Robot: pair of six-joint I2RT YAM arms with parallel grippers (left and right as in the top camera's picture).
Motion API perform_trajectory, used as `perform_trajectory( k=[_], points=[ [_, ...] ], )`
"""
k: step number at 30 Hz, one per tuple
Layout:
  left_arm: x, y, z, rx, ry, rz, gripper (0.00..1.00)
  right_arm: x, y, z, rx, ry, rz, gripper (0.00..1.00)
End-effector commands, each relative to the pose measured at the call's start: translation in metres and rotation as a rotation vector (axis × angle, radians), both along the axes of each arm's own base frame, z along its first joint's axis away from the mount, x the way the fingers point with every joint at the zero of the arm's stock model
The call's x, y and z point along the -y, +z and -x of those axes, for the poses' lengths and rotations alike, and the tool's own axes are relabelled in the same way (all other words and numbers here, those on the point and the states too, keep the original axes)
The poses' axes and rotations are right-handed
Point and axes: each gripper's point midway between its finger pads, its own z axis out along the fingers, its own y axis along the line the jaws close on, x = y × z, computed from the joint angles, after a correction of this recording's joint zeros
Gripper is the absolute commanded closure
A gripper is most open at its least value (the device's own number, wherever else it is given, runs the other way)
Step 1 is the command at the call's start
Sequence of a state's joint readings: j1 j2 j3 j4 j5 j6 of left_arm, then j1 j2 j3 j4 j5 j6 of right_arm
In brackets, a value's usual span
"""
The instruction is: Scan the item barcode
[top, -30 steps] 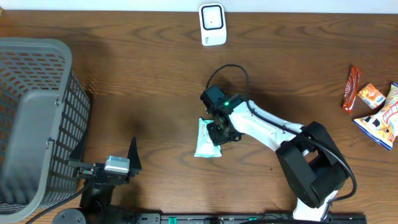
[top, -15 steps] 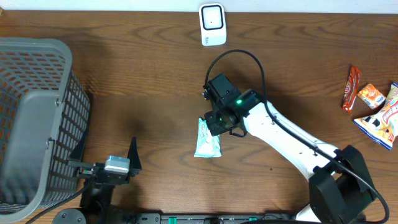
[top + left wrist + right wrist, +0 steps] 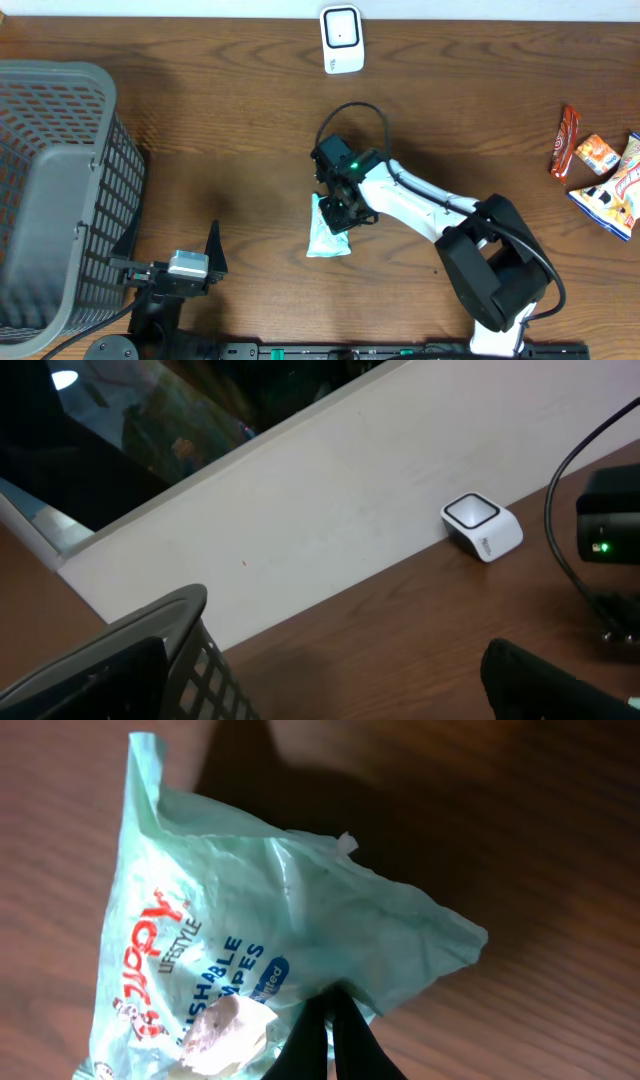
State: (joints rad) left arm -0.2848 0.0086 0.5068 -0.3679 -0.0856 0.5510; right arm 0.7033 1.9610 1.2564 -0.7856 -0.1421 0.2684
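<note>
A pale green wipes packet [image 3: 325, 238] with red lettering is at the table's middle, and my right gripper [image 3: 339, 211] is shut, empty, and pressing on its crumpled edge. In the right wrist view the two black fingers [image 3: 312, 1038] press on the packet [image 3: 240, 920], closed together, and a torn white label shows on it. No barcode shows on this face. The white scanner [image 3: 341, 39] stands at the far edge, well beyond the packet. My left gripper [image 3: 214, 258] hovers near the front left, open and holding nothing. Its view shows the scanner [image 3: 482, 526] against the wall.
A grey mesh basket [image 3: 60, 180] fills the left side, close beside the left gripper; its rim [image 3: 185, 620] shows in the left wrist view. Several snack packets [image 3: 600, 170] lie at the right edge. The right arm [image 3: 440, 215] stretches across the middle.
The right gripper has shifted a little to the left with the packet, and the arm has folded back. The left arm has not moved.
</note>
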Motion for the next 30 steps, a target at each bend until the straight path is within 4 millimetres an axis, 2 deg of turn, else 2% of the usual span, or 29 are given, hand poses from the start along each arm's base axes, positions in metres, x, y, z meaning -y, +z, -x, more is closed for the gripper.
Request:
perform_trajectory(
  k=[1, 3, 4, 6, 7, 8, 10, 13, 17, 20, 25, 28, 30],
  points=[
    [-0.002, 0.003, 0.002, 0.011, 0.008, -0.002, 0.0, 0.0, -0.013, 0.012, -0.036, 0.031, 0.038, 0.99],
    [-0.002, 0.003, 0.002, 0.011, 0.008, -0.002, 0.0, 0.001, 0.001, 0.005, -0.006, 0.011, 0.042, 0.99],
    [-0.002, 0.003, 0.002, 0.011, 0.008, -0.002, 0.0, 0.001, 0.022, -0.004, 0.035, 0.001, 0.025, 0.99],
    [-0.002, 0.003, 0.002, 0.011, 0.008, -0.002, 0.0, -0.004, 0.048, -0.012, 0.085, -0.007, -0.019, 0.99],
    [-0.002, 0.003, 0.002, 0.011, 0.008, -0.002, 0.0, -0.009, 0.072, -0.014, 0.128, -0.004, -0.075, 0.99],
    [-0.002, 0.003, 0.002, 0.011, 0.008, -0.002, 0.0, -0.013, 0.085, -0.012, 0.15, 0.003, -0.107, 0.99],
    [-0.002, 0.003, 0.002, 0.011, 0.008, -0.002, 0.0, -0.02, 0.102, -0.01, 0.187, 0.02, -0.144, 0.99],
    [-0.002, 0.003, 0.002, 0.011, 0.008, -0.002, 0.01, -0.034, 0.11, -0.008, 0.235, 0.053, -0.172, 0.99],
    [-0.002, 0.003, 0.002, 0.011, 0.008, -0.002, 0.0, -0.049, 0.094, -0.003, 0.228, 0.087, -0.165, 0.99],
    [-0.002, 0.003, 0.002, 0.011, 0.008, -0.002, 0.0, -0.052, 0.066, 0.004, 0.173, 0.092, -0.118, 0.99],
    [-0.002, 0.003, 0.002, 0.011, 0.008, -0.002, 0.0, -0.037, 0.013, 0.011, 0.067, 0.008, 0.021, 0.99],
    [-0.002, 0.003, 0.002, 0.011, 0.008, -0.002, 0.0, -0.031, -0.005, 0.015, 0.031, 0.002, 0.063, 0.99],
    [-0.002, 0.003, 0.002, 0.011, 0.008, -0.002, 0.0, -0.028, -0.009, 0.013, 0.035, 0.004, 0.081, 0.99]
  ],
)
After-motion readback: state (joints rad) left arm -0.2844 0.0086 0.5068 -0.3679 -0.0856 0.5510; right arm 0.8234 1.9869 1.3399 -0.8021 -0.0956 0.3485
